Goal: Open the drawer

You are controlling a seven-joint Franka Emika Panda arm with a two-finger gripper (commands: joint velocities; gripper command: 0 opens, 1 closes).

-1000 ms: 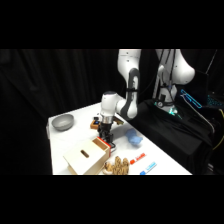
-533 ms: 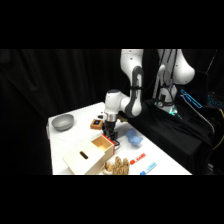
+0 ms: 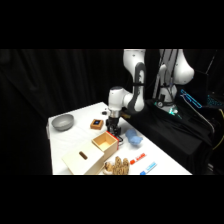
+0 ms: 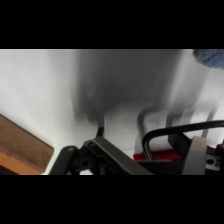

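Note:
The pale wooden box (image 3: 82, 159) lies at the table's front left, with a dark slot in its top. Its drawer (image 3: 106, 142) stands slid out toward the back right, and its inside shows. My gripper (image 3: 115, 132) hangs straight down at the drawer's front end, open at the black wire loop handle (image 4: 167, 133). In the wrist view the handle curves up beside my black linkage (image 4: 102, 152), over a red strip (image 4: 156, 156) at the drawer's front. A wooden corner (image 4: 20, 147) shows at the lower left there.
A grey bowl (image 3: 62, 121) sits at the table's far left. The small brown block with a blue square (image 3: 96, 123) lies behind the drawer. A blue object (image 3: 132, 138) lies right of the gripper. A spotted tan plush toy and small red and blue items line the front edge.
The drawer has slid out of the box toward the back right, and my gripper has moved the same way with it.

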